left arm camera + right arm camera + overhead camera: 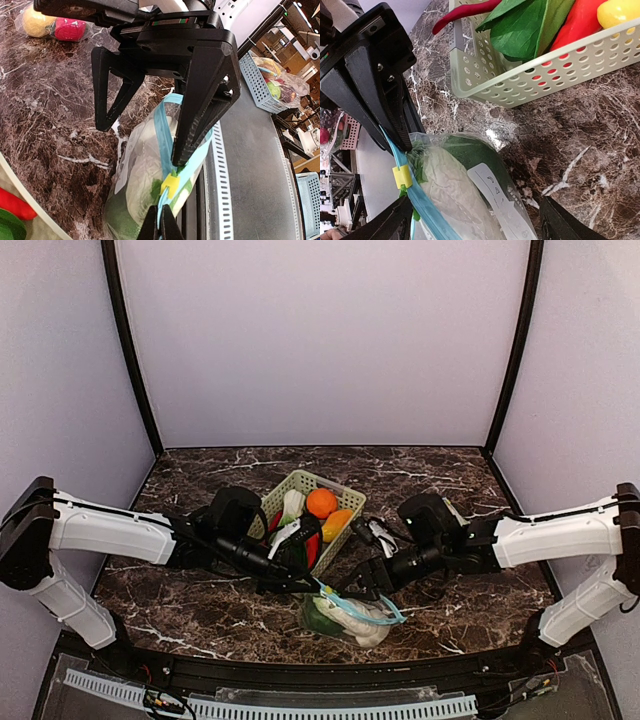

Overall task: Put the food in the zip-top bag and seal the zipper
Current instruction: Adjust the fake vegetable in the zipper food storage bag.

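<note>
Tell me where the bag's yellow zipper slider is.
In the left wrist view the yellow slider rides the blue zipper strip, just beyond the shut left gripper, near the front edge of the table.

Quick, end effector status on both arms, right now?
Left end effector: closed, pinching the blue zipper strip of the zip-top bag.
Right end effector: open, straddling the bag, gripping nothing.

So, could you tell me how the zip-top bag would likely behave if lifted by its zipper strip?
Probably floppy: the zip-top bag is thin clear film, creased around the white vegetable and greens inside. It would likely sag bottom-heavy below the blue zipper strip, which the left pincer pinches. The glossy film may slip on the marbled table.
</note>
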You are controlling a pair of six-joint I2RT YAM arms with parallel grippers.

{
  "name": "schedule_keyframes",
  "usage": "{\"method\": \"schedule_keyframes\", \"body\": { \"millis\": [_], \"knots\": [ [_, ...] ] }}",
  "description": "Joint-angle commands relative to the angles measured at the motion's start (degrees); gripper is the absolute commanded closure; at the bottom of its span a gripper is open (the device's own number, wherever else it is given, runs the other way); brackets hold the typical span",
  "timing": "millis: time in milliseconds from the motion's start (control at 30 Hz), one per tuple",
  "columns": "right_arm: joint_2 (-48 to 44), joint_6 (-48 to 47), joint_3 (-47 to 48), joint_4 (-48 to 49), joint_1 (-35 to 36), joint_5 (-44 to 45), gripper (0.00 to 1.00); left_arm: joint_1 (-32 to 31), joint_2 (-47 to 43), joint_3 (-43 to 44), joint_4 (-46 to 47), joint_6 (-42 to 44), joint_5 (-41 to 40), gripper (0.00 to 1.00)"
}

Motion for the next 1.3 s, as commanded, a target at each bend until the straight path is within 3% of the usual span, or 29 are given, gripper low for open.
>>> {"method": "schedule_keyframes", "body": {
  "millis": [0, 567, 1267],
  "knots": [
    [1.5, -0.5, -0.8, 1.6, 1.1, -1.2, 0.14, -0.2, -1.5, -0.4, -0.6, 1.0, 0.3, 0.99],
    [0.8, 2.4, -4.7, 0.6, 1.0, 4.7, 0.15, -0.1, -2.1, -0.4, -1.3, 1.9, 0.2, 0.99],
    [-9.6, 6.6, -8.9, 3.6, -2.2, 0.5, 0.13, -0.1, -2.6, -0.4, -1.6, 2.1, -0.5, 0.99]
  ]
}}
